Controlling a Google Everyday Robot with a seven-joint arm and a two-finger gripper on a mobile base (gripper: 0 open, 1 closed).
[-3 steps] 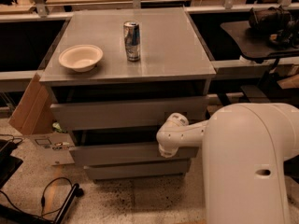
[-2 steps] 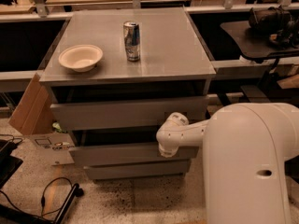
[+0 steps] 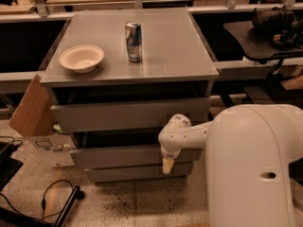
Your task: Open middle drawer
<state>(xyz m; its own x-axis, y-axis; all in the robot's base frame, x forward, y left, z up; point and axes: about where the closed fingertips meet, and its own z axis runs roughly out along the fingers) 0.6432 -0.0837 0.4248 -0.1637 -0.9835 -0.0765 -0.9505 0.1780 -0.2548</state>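
The grey cabinet (image 3: 142, 51) has three stacked drawers. The middle drawer (image 3: 118, 156) is a plain flat grey panel with a dark gap above it. It sits below the taller top drawer (image 3: 128, 115) and above the short bottom drawer (image 3: 132, 173). My gripper (image 3: 167, 165) hangs pointing down from the white wrist (image 3: 173, 136), right at the middle drawer's front panel, toward its right side. The wrist covers part of the panel's upper edge.
A white bowl (image 3: 81, 57) and a drink can (image 3: 133, 41) stand on the cabinet top. A cardboard box (image 3: 33, 112) leans at the left. Cables (image 3: 52, 197) lie on the speckled floor. My white arm body (image 3: 255, 164) fills the lower right. A dark table (image 3: 258, 34) stands at the right.
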